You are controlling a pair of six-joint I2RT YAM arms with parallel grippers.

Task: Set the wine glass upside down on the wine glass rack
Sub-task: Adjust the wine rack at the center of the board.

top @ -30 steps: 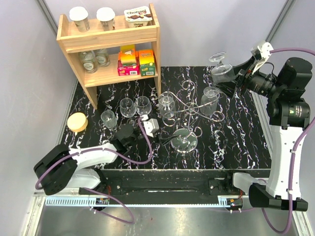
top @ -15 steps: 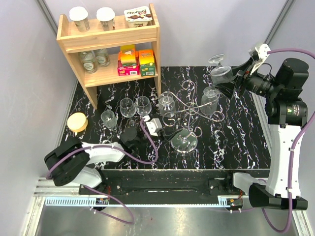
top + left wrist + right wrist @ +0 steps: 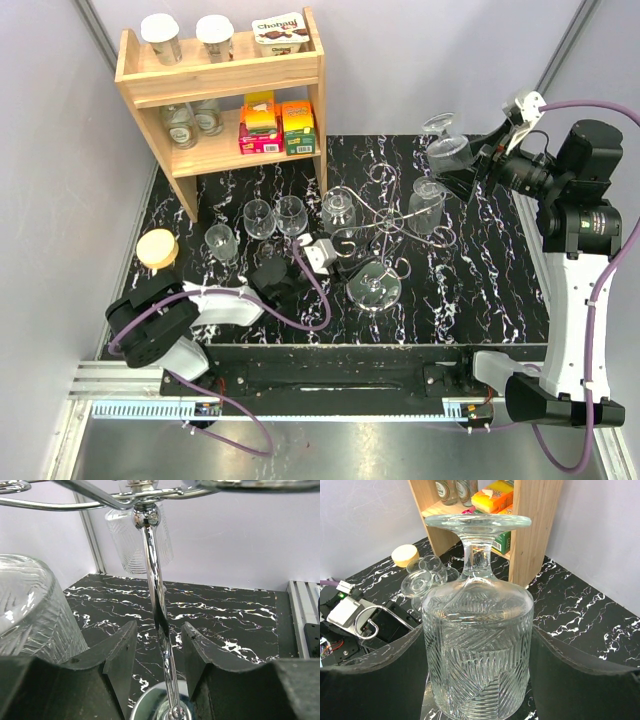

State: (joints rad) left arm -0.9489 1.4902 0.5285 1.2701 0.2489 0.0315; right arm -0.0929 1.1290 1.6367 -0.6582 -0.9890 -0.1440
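Observation:
The wine glass (image 3: 477, 650) is clear with a cut pattern. My right gripper (image 3: 477, 645) is shut on its bowl and holds it upside down, foot (image 3: 477, 521) on top. In the top view this glass (image 3: 448, 152) hangs in the air to the back right of the wine glass rack (image 3: 385, 222), apart from it. The rack is silver wire with scroll arms and a round disc base (image 3: 375, 287). My left gripper (image 3: 159, 635) is open, its jaws on either side of the rack's post (image 3: 152, 575) well above the base (image 3: 150, 707), with a gap on each side.
Glasses hang on the rack (image 3: 338, 210) (image 3: 426, 205). Three glasses (image 3: 258, 217) stand on the black marbled table left of the rack. A yellow lid (image 3: 157, 248) lies at the far left. A wooden shelf (image 3: 225, 90) with jars and boxes stands at the back left.
My left arm has reached to the right, bringing its jaws around the rack's post. My right gripper with the glass has barely moved.

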